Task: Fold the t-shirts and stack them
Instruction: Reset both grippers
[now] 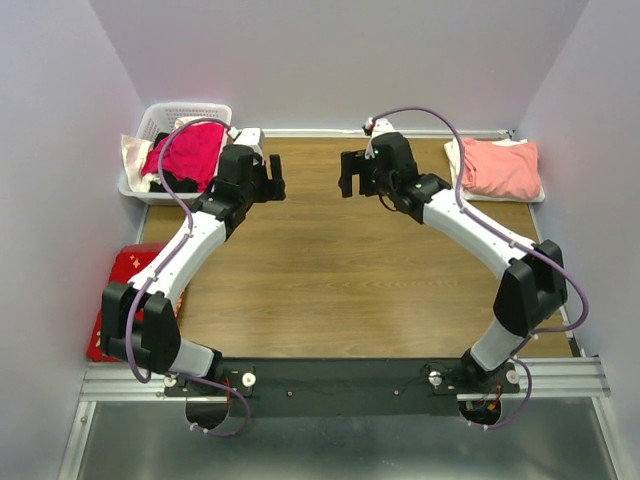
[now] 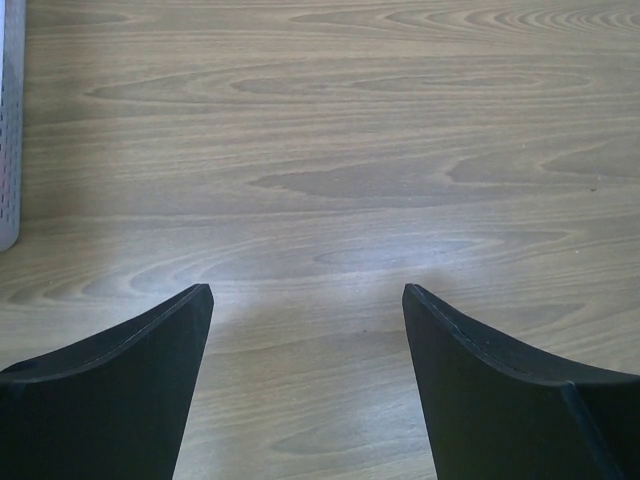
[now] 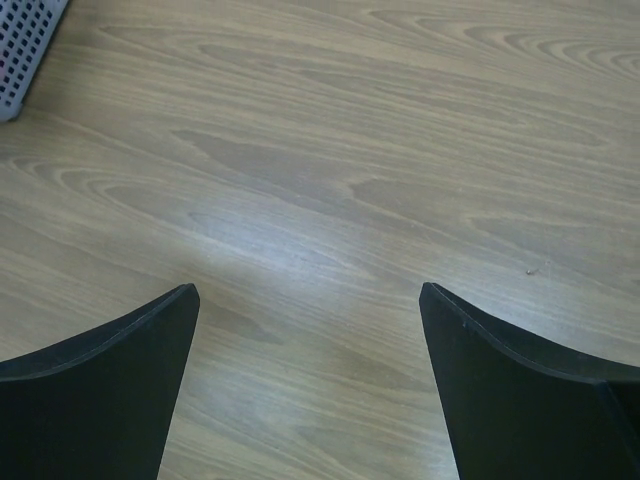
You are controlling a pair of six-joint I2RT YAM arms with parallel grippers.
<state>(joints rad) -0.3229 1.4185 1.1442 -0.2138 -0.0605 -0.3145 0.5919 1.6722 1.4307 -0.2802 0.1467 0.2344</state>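
A folded salmon-pink t-shirt lies at the back right of the table, on top of a white t-shirt whose edge shows to its left. My left gripper hovers over the back left of the wooden table, open, with only bare wood between its fingers. Facing it from the right, my right gripper is also open and holds nothing. Neither gripper touches any cloth.
A white basket at the back left holds a magenta garment and some white cloth; its wall shows in the wrist views. A flat red cloth lies on the table's left side.
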